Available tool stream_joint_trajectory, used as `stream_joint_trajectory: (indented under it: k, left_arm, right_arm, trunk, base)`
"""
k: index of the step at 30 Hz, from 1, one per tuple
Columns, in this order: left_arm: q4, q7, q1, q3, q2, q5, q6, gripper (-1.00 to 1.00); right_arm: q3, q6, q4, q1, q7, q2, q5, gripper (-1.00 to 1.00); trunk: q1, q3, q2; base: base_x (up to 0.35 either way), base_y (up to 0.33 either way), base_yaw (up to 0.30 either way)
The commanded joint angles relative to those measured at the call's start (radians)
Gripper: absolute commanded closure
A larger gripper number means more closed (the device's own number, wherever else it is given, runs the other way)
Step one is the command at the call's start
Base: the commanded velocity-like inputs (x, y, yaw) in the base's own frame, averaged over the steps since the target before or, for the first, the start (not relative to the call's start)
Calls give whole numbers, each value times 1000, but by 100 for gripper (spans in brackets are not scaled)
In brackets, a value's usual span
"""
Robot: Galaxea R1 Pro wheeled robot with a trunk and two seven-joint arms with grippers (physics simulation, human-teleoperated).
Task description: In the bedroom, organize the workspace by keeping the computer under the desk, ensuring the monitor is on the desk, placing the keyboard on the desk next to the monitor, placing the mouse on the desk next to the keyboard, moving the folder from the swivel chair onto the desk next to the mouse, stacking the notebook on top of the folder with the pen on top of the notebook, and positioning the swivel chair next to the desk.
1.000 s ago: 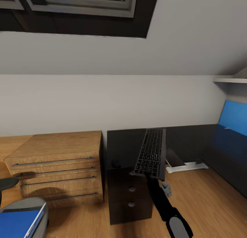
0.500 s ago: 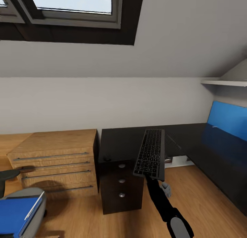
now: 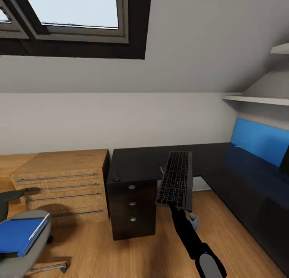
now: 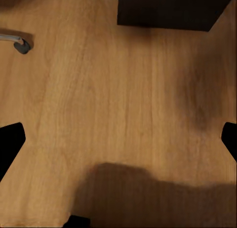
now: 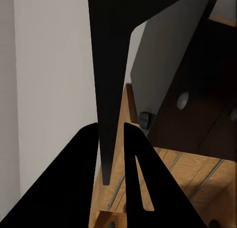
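Keyboard (image 3: 176, 185), dark grey with pale legends, is held up in the air in front of the black L-shaped desk (image 3: 136, 163), gripped at its near end by the right pincer (image 3: 173, 205), whose black arm rises from the lower right of the head view. In the right wrist view the keyboard (image 5: 111, 65) shows edge-on as a thin dark blade clamped between the two black fingers (image 5: 79, 188). The glossy tabletop runs along the wall and turns toward the right, where a blue panel (image 3: 261, 141) stands behind it. A small black mouse (image 3: 117, 177) sits at the tabletop's near left corner, above the drawer unit (image 3: 130, 207) with round silver knobs. Left of it stands a light wooden chest (image 3: 60, 185). At the lower left, the swivel chair (image 3: 24, 254) carries the blue folder (image 3: 16, 237) with a pale pen (image 3: 39, 226) on it. The left pincer (image 4: 118, 139) hangs over the bare wooden floor (image 4: 98, 104), its black fingertips (image 4: 10, 139) spread wide apart and holding nothing.
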State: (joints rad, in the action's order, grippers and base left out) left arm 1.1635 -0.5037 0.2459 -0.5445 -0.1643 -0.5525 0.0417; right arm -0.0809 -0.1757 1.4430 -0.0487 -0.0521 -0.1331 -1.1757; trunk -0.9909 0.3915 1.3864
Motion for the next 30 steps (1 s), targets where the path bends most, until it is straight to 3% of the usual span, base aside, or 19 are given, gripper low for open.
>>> stream_joint_trajectory:
  k: [1, 20, 30]
  left_arm:
    - [2, -6, 0, -3, -1, -10, 4, -100]
    - [-7, -6, 0, -3, 0, -4, 4, -100]
    - [-23, -6, 0, 0, 16, -3, 3, -100]
  right_arm:
    - [1, -4, 0, 0, -5, 0, -10, 100]
    - [3, -11, -2, 0, -5, 0, -11, 100]
    - [4, -19, -7, 0, -6, 0, -15, 100]
  trunk:
    - [4, -2, -7]
    - [77, -62, -140]
    - [116, -93, -210]
  base:
    - [-255, -247, 0]
    - [-255, -247, 0]
    - [-255, -247, 0]
